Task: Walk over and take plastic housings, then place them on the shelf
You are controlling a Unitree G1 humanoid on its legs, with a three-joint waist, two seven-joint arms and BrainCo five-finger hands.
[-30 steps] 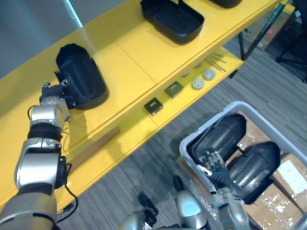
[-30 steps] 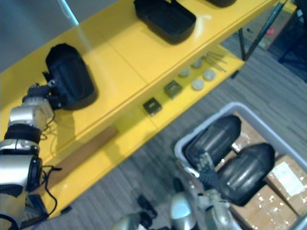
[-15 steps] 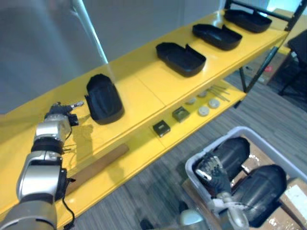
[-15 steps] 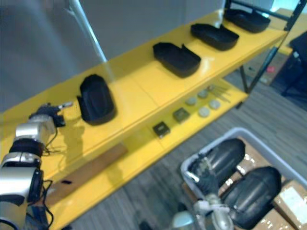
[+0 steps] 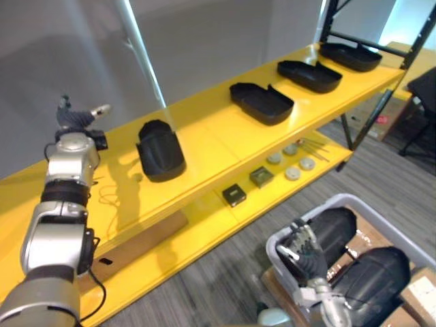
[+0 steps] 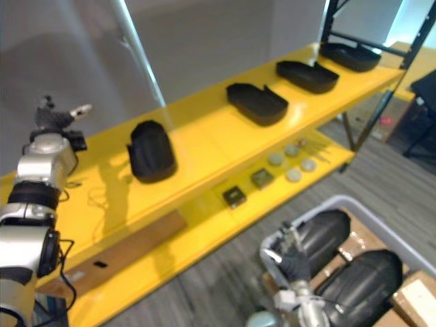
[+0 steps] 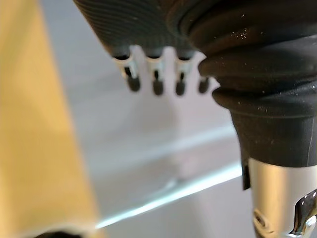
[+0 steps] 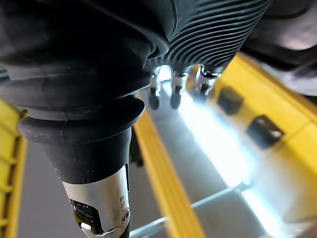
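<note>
Four plastic housings already lie spaced along the upper board of the yellow shelf (image 5: pixel 211 133): the nearest housing (image 5: pixel 161 151), a second housing (image 5: pixel 262 103), a third housing (image 5: pixel 308 75) and the far housing (image 5: pixel 351 56) by the dark upright at the end. Two more lie side by side in the grey bin (image 5: pixel 340 197) on the floor at lower right, the bin's left housing (image 5: pixel 335 228) and the bin's right housing (image 5: pixel 373 269). By that count the job looks well past halfway, with the bin's pair left to fetch and set down. The left hand (image 5: pixel 75 122) is raised above the near end of the shelf, apart from the nearest housing, its fingers loosely spread and holding nothing. The right hand (image 5: pixel 305 251) hangs over the bin's near rim just beside the bin's left housing, fingers also straight and empty; whether it touches the housing I cannot tell. Neither hand has a grasp yet, so the next pick is not begun.
</note>
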